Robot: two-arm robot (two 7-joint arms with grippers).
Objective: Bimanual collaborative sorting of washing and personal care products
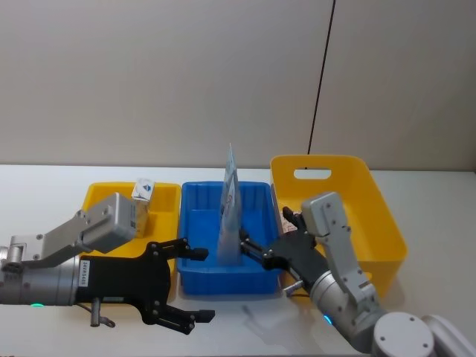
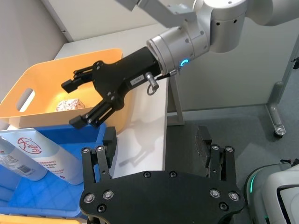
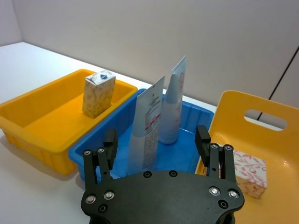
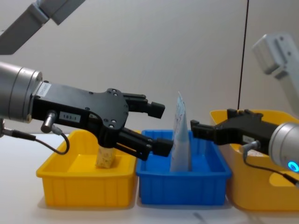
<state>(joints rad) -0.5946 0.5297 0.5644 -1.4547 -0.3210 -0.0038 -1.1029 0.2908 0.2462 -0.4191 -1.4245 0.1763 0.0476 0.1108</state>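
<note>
Both grippers hover spread wide and empty. Between the left gripper (image 1: 195, 285) and right gripper (image 1: 251, 247), two white squeeze tubes (image 3: 148, 122) stand upright in the blue bin (image 1: 256, 205). One carton (image 3: 97, 92) stands beyond the left gripper; another carton (image 3: 248, 173) lies beside the right.

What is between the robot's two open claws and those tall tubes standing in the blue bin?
Nothing visible. The left gripper and right gripper hang open at the blue bin's near side, flanking the near tube. The far tube stands behind it, so the near one partly screens it.
</note>
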